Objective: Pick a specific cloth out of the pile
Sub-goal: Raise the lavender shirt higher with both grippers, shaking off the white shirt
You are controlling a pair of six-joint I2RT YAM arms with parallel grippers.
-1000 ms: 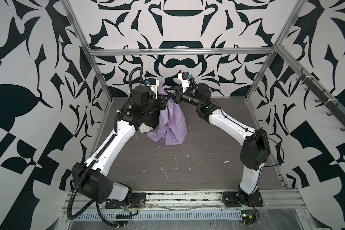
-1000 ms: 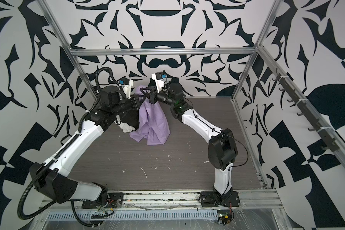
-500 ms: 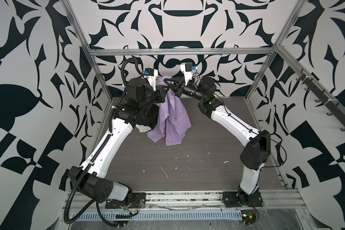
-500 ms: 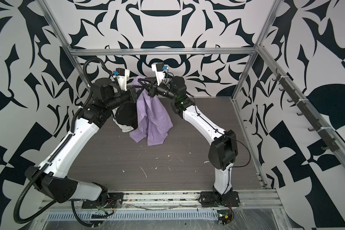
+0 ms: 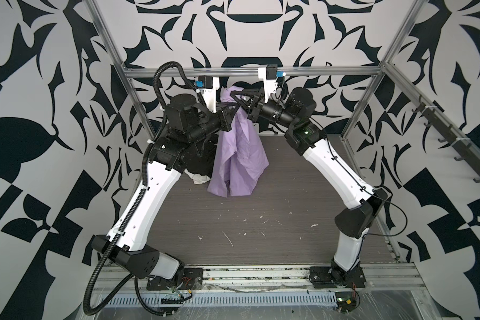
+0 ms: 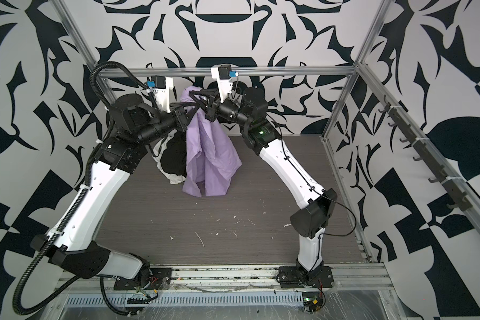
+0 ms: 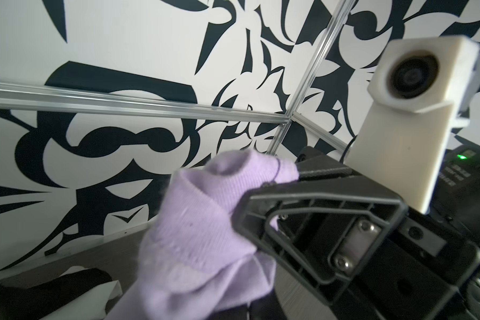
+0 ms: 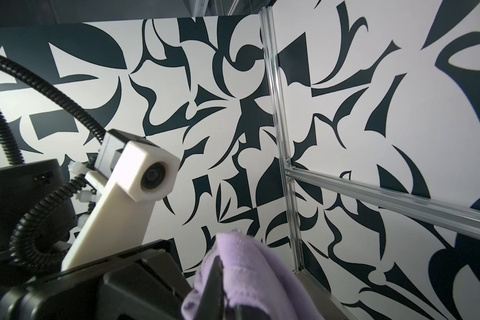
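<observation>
Lifted from the heap: the cloth (image 5: 237, 155), a wrinkled lilac garment, hangs in long folds just beside the pile (image 6: 172, 166), on the side toward the right arm (image 5: 330, 166). Its bunched top is raised high above the heap. The right fingers (image 7: 324, 200) are clamped tight on that bunch, and a knot of lilac fabric pushes out past their tips in the left wrist view. The left fingers (image 6: 185, 105) are closed as well. They reach in from over the pile and pinch the same garment just under the right arm's hold, so the two grips nearly meet. The cloth's lower hem drapes down past the pile's near edge; whether it touches the tabletop (image 5: 233, 227) cannot be told. Within the pile, the black cloth (image 6: 175, 158) lies over the white cloth (image 6: 175, 179), and both are partly hidden beneath the left arm (image 6: 94, 188).
</observation>
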